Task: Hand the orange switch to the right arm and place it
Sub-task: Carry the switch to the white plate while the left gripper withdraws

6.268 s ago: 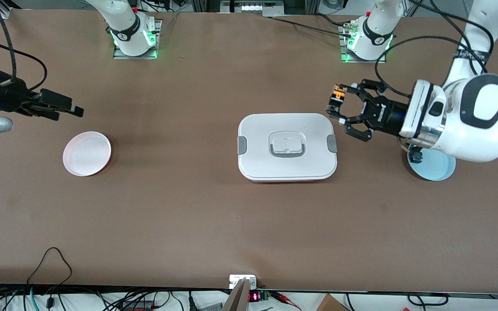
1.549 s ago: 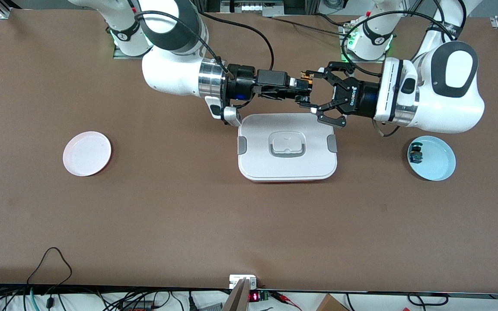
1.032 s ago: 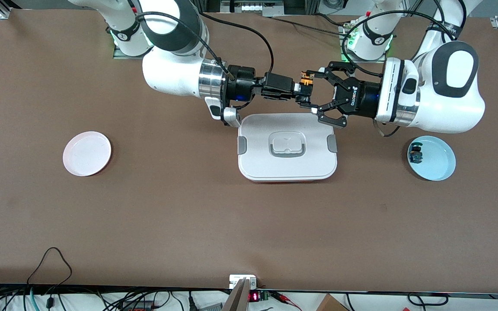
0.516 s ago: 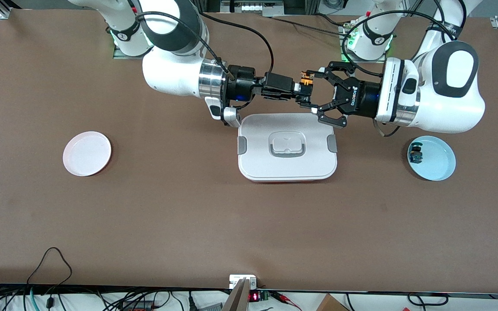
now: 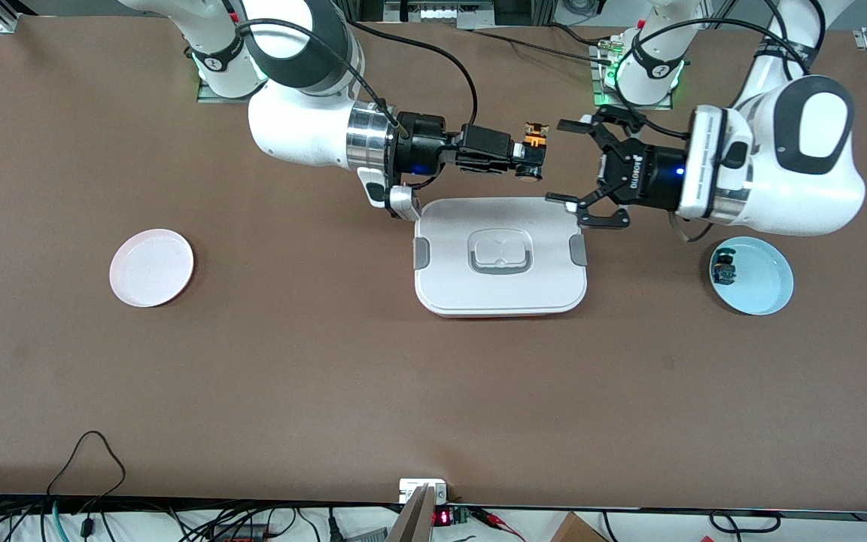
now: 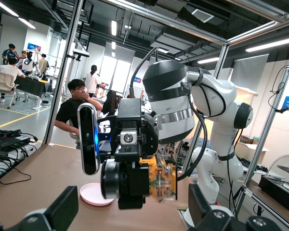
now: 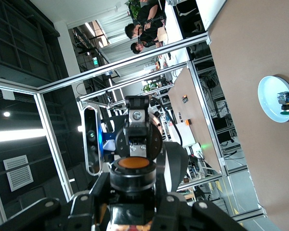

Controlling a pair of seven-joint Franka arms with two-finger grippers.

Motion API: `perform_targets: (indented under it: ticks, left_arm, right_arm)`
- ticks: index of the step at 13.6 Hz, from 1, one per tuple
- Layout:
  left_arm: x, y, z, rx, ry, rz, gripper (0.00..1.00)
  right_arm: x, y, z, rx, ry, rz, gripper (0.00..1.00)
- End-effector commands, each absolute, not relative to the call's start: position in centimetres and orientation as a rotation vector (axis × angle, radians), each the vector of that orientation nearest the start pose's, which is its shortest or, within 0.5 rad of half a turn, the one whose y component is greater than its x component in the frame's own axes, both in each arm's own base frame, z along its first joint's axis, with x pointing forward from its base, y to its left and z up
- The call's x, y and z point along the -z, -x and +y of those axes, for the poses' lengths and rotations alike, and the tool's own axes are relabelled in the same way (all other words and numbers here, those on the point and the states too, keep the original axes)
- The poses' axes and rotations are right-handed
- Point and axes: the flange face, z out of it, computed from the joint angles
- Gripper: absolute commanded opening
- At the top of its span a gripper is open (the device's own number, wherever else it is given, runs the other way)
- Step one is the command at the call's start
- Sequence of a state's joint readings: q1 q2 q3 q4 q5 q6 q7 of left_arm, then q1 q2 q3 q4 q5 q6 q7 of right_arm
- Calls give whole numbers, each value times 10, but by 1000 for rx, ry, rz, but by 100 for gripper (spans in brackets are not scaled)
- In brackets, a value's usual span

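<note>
Orange switch (image 5: 533, 140) is pinched in the right gripper (image 5: 527, 156), in the air just above the edge of the white box (image 5: 500, 256) that faces the robot bases. The right arm (image 5: 305, 120) reaches level over the desk (image 5: 328, 376). The left gripper (image 5: 580, 163) has its fingers spread wide, apart from the switch, over the box corner nearest the blue plate (image 5: 751, 275).
</note>
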State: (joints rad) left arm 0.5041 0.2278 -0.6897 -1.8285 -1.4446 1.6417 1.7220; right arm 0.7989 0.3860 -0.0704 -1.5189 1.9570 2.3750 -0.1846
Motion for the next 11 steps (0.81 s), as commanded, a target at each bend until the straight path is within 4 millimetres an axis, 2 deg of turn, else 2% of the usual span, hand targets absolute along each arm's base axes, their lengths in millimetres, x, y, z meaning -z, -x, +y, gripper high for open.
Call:
perform_targets:
  ticks: [1, 2, 4, 6, 8, 10, 11]
  left_arm:
    - [-491, -586, -124, -873, -1232, -1159, 100]
    - [-492, -589, -98, -862, -1283, -1251, 100]
    - [-489, -587, -52, -818, -1316, -1298, 100]
    - [-464, -592, 8, -750, -1400, -1343, 100]
    - [-432, -609, 71, -683, -1475, -1424, 100]
    - [-425, -628, 111, -678, -1493, -1583, 100]
    - [-429, -629, 128, -656, -1537, -1621, 100]
  right_arm:
    - [-517, -524, 491, -119, 1518, 321, 2]
    - [-520, -525, 488, -119, 1515, 318, 2]
    - [-521, -529, 479, -127, 1514, 302, 2]
    - [-515, -537, 462, -147, 1529, 265, 2]
    - [-514, -547, 444, -157, 1556, 208, 2]
    - [-511, -559, 423, -210, 1524, 172, 2]
    - [-506, -563, 414, -223, 1518, 168, 2]
